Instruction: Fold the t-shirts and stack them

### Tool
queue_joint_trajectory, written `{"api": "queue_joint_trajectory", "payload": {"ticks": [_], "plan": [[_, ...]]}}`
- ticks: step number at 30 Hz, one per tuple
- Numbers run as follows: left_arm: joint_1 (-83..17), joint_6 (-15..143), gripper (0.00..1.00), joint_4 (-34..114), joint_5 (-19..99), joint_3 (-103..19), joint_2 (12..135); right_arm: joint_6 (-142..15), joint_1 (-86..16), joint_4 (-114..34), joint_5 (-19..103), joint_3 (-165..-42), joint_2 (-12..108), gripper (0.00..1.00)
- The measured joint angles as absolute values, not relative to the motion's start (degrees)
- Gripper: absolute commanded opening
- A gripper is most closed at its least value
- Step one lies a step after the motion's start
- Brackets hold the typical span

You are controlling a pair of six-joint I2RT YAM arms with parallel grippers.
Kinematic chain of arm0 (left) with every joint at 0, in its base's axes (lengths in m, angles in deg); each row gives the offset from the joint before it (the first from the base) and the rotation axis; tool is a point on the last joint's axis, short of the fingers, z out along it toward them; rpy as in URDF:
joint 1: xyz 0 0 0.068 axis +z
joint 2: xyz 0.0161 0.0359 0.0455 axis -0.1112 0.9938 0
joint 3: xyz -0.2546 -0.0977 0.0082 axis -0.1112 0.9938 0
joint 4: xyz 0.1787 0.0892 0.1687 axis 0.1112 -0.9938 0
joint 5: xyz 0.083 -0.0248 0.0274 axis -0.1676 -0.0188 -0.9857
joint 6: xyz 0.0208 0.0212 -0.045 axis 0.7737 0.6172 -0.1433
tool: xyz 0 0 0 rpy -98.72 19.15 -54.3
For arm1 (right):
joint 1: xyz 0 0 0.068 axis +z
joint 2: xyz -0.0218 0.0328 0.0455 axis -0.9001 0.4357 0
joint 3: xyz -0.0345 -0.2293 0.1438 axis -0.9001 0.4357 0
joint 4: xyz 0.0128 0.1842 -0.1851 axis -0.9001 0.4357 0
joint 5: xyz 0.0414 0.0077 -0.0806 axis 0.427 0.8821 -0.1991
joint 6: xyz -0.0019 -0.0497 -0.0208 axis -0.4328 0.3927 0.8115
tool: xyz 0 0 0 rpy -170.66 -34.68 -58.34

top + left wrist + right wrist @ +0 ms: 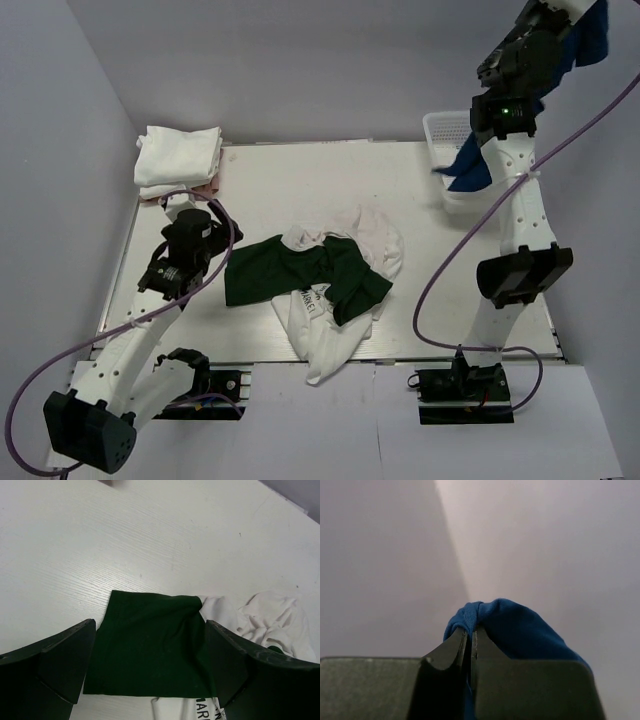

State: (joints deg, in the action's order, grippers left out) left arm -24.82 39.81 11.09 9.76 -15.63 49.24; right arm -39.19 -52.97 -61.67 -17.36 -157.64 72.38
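Observation:
My left gripper (212, 243) (150, 665) is open and empty, well above the table by the left edge of a dark green t-shirt (290, 275) (150, 650) lying flat on the table. The green shirt lies on crumpled white t-shirts (335, 335) (270, 615); one shows dark lettering (206, 709). My right gripper (572, 12) (471, 635) is raised high at the back right. It is shut on a fold of the royal blue t-shirt (592, 40) (520, 630), which hangs down to the basket. A stack of folded white t-shirts (178, 155) sits at the back left corner.
A white lattice basket (442, 128) stands at the back right, with the blue shirt's lower end (470, 165) draped over it. Grey walls close in the table (300, 185) on the left, back and right. Purple cables loop beside both arms.

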Motion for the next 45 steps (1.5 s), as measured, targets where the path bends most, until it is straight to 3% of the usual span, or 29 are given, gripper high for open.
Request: {"api": "queue_joint_trajectory", "payload": {"ticks": [4, 8, 19, 20, 24, 30, 35, 40, 45], "plan": [[-24.8, 40.1, 1.0, 11.8, 10.3, -15.6, 51.0, -35.7, -56.7, -74.7, -16.2, -156.1, 74.5, 0.0], [-24.8, 40.3, 1.0, 13.4, 12.2, -15.6, 53.5, -37.7, -60.0, -78.8, -10.7, -150.5, 74.6, 0.0], [-24.9, 40.4, 1.0, 15.0, 18.2, -15.9, 59.6, -54.0, -65.0, -66.2, 1.3, -130.0, 79.8, 0.0], [-24.9, 40.4, 1.0, 14.8, 18.4, -16.2, 60.1, -55.8, -65.4, -64.2, 1.3, -127.8, 80.6, 0.07], [-24.9, 40.4, 1.0, 13.9, 19.2, -17.4, 61.3, -64.5, -67.5, -51.6, 2.4, -126.4, 84.6, 0.9], [-24.9, 39.5, 1.0, 11.5, 19.3, -19.3, 63.2, -66.2, -68.7, -34.5, 11.9, -133.0, 84.7, 0.9], [-24.9, 38.2, 1.0, 7.6, 19.3, -19.4, 64.6, -66.9, -65.2, -30.5, 22.6, -128.2, 73.8, 0.9], [-24.9, 36.4, 1.0, 5.1, 19.3, -19.3, 66.3, -65.3, -54.4, -30.0, 31.7, -119.9, 60.6, 0.9], [-24.9, 35.2, 1.0, 4.4, 19.0, -19.3, 68.1, -62.5, -40.2, -29.1, 35.8, -114.6, 57.5, 0.9]]}}
